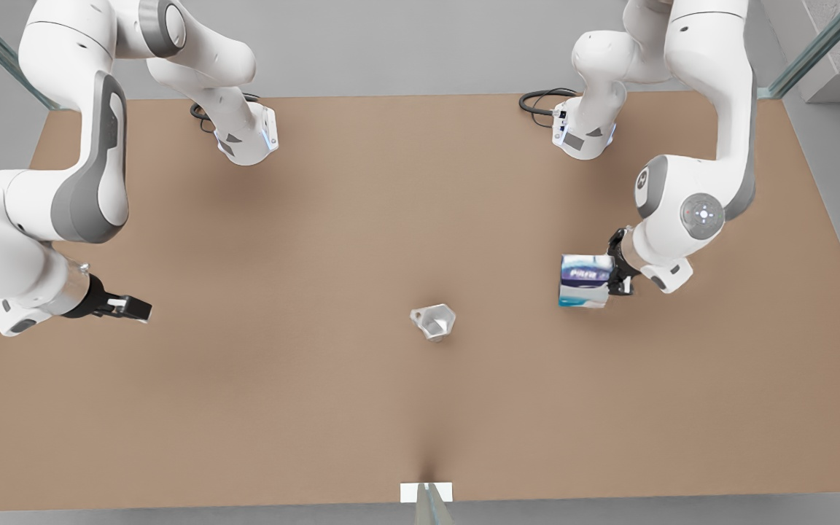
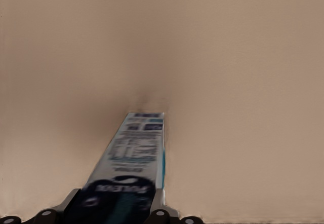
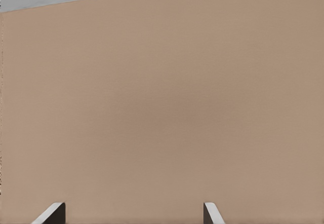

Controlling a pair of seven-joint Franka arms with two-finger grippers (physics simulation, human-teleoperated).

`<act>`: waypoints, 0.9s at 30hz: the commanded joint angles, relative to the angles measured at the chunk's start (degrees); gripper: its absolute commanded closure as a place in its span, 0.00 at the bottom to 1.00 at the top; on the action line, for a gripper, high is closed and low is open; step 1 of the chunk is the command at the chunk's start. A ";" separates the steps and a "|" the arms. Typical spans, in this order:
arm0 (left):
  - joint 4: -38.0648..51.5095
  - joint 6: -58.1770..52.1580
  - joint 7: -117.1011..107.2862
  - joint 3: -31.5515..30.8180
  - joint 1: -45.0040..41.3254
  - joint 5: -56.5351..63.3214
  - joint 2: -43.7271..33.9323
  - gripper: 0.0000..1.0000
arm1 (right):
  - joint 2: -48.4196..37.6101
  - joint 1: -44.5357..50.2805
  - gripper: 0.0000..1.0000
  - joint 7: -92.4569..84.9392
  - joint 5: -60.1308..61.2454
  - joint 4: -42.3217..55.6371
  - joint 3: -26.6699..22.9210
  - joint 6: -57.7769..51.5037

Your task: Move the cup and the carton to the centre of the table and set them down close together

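Observation:
The pale grey faceted cup (image 1: 433,321) stands upright by itself near the middle of the brown table (image 1: 303,240). The white, teal and dark blue carton (image 1: 584,281) is toward the front view's right, with my left gripper (image 1: 615,275) shut on its right-hand end. In the left wrist view the carton (image 2: 136,153) stretches away from the left gripper (image 2: 104,216) over a faint shadow; whether it touches the table I cannot tell. My right gripper (image 1: 135,308) waits open at the front view's left, well away from the cup. The right gripper (image 3: 132,211) has bare tabletop between its fingers.
Both arm bases and their black cables (image 1: 540,100) sit along the table's far edge. A small white marker (image 1: 426,492) lies at the middle of the near edge. Open tabletop separates the cup from the carton.

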 commanded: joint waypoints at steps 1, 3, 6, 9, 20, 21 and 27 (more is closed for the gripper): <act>0.96 -0.06 -2.92 -0.02 -3.08 -0.07 0.68 0.41 | 0.00 0.01 0.00 0.00 0.00 0.00 0.00 0.00; 4.83 -0.50 -20.06 -2.91 -11.69 -2.79 2.17 0.40 | 0.00 -0.26 0.00 -0.09 0.00 0.00 0.00 0.00; 13.01 -0.15 -30.44 -11.71 -12.40 -9.39 6.39 0.40 | 0.08 -0.52 0.00 -0.09 0.00 -0.09 0.00 0.00; 12.39 3.19 -29.57 -12.23 -13.63 -9.83 8.59 0.40 | 0.17 -0.52 0.00 -0.09 0.00 -0.09 0.00 0.00; 8.88 11.45 -26.40 -12.23 -14.60 -9.12 12.19 0.07 | 0.70 -0.52 0.00 0.00 -0.09 -0.17 0.00 0.26; 8.88 11.98 -26.40 -12.15 -14.60 -8.95 12.46 0.07 | 0.70 -0.52 0.00 0.00 -0.09 -0.17 0.00 0.18; 8.88 11.54 -26.40 -12.15 -14.60 -8.95 12.99 0.00 | 0.79 -0.43 0.00 -0.09 0.00 -0.17 0.00 0.18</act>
